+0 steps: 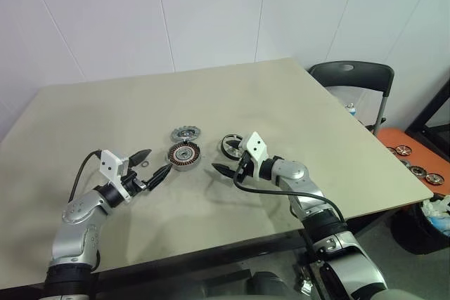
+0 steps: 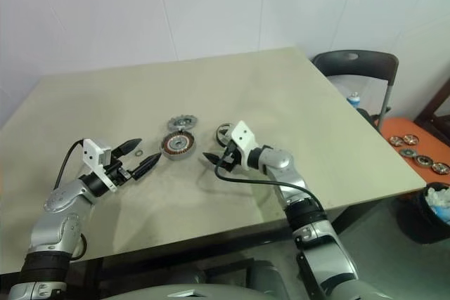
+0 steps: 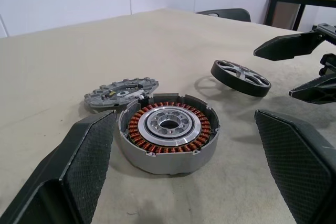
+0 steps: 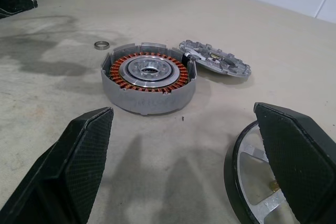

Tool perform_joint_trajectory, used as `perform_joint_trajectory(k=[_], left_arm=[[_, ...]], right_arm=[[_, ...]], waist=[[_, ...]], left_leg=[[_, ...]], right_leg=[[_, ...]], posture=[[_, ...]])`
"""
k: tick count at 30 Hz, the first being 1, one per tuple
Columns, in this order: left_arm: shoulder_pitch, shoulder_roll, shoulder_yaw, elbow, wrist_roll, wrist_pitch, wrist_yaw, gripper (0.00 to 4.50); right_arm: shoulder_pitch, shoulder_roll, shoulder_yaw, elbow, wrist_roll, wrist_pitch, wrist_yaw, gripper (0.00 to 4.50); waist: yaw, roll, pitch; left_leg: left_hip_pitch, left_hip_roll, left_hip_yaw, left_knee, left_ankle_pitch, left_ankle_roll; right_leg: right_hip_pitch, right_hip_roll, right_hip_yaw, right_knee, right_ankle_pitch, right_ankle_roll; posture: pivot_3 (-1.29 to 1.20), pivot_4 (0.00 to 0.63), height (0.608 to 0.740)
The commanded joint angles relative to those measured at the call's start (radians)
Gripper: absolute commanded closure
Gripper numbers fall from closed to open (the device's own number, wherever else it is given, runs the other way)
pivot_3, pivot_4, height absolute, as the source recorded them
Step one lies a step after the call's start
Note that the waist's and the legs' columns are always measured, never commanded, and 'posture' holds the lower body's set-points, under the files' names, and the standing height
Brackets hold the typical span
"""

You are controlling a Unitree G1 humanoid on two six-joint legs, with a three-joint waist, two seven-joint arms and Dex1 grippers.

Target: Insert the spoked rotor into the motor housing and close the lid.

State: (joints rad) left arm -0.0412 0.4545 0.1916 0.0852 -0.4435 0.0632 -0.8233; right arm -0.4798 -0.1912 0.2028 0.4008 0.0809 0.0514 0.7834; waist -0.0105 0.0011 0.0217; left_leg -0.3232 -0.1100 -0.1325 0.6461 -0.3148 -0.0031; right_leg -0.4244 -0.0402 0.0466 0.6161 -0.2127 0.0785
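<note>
From the head I'm looking down and forward over the table [image 1: 295, 96], both eyes sharing nearly the same scene from well back. My left wrist camera is sitting low and close, facing the housing [image 3: 168, 132] with the lid [image 3: 121, 92] behind. My right wrist camera is facing that same housing from the opposite side.

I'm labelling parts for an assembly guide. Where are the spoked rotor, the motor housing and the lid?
spoked rotor [image 3: 241, 77], left wrist view, on its dark rim.
motor housing [image 3: 168, 125], left wrist view, on its silvery hub.
lid [image 4: 216, 63], right wrist view, on its top face.
</note>
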Motion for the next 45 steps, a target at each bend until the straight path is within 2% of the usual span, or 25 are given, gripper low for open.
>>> perform_joint_trajectory(k=[1, 10, 14, 22, 30, 34, 41, 45], left_arm=[[-0.008, 0.014, 0.007, -0.037, 0.003, -0.004, 0.0, 0.02], [0.003, 0.013, 0.01, -0.053, -0.007, -0.012, -0.024, 0.02], [0.007, 0.014, 0.011, -0.056, -0.004, -0.01, -0.024, 0.02], [0.007, 0.012, 0.009, -0.057, -0.002, -0.006, -0.016, 0.02], [0.027, 0.011, 0.018, -0.073, -0.002, -0.009, 0.001, 0.02], [0.045, 0.015, 0.025, -0.093, -0.008, -0.007, 0.01, 0.0], [0.055, 0.016, 0.022, -0.114, -0.01, 0.002, 0.02, 0.0], [0.049, 0.02, 0.021, -0.113, -0.01, 0.006, 0.02, 0.0]], right_arm=[[-0.032, 0.0, 0.001, -0.029, -0.002, -0.021, 0.002, 0.0], [-0.041, 0.0, 0.018, -0.029, -0.013, -0.009, 0.005, 0.0], [-0.097, 0.002, 0.083, 0.031, -0.104, 0.017, -0.021, 0.0], [-0.259, 0.121, 0.176, 0.231, -0.197, 0.04, -0.041, 0.0], [-0.373, 0.239, 0.235, 0.44, -0.27, -0.037, -0.063, 0.0], [-0.386, 0.251, 0.218, 0.464, -0.266, -0.066, -0.062, 0.92], [-0.364, 0.251, 0.188, 0.421, -0.253, -0.074, -0.082, 3.37], [-0.346, 0.236, 0.169, 0.377, -0.237, -0.066, -0.074, 3.37]], waist=[[0.0, 0.0, 0.0], [0.0, 0.0, 0.0], [-0.003, 0.0, 0.0], [-0.003, 0.0, 0.0], [-0.003, 0.0, 0.0], [-0.004, 0.0, 0.0], [-0.007, 0.0, 0.0], [-0.007, 0.001, 0.0]], left_leg=[[0.0, 0.0, 0.0, 0.0, 0.0, 0.0], [0.0, 0.0, 0.0, 0.0, 0.0, 0.0], [0.0, 0.0, 0.0, 0.0, 0.0, 0.0], [0.0, 0.0, 0.0, 0.0, 0.0, 0.0], [0.0, 0.0, 0.0, -0.001, 0.0, 0.0], [0.0, -0.001, 0.0, 0.0, 0.0, 0.0], [0.0, 0.0, 0.0, -0.001, 0.0, 0.0], [0.0, 0.0, 0.0, -0.001, 0.0, 0.0]], right_leg=[[0.0, 0.0, 0.0, 0.0, 0.0, 0.0], [0.0, 0.0, 0.0, 0.0, 0.0, 0.0], [0.0, 0.0, 0.0, 0.0, 0.0, 0.0], [-0.001, 0.0, 0.0, 0.0, 0.0, 0.0], [-0.001, 0.001, -0.001, 0.001, 0.0, 0.0], [-0.001, 0.0, -0.001, 0.001, 0.0, 0.0], [-0.002, 0.001, -0.001, 0.002, 0.0, 0.0], [-0.002, 0.001, -0.001, 0.002, 0.0, 0.0]], posture=[[0.0, 0.0, 0.74], [0.0, 0.0, 0.74], [0.0, 0.0, 0.74], [0.0, 0.0, 0.74], [0.0, 0.0, 0.74], [0.0, 0.0, 0.74], [0.0, 0.0, 0.74], [0.0, 0.0, 0.74]])
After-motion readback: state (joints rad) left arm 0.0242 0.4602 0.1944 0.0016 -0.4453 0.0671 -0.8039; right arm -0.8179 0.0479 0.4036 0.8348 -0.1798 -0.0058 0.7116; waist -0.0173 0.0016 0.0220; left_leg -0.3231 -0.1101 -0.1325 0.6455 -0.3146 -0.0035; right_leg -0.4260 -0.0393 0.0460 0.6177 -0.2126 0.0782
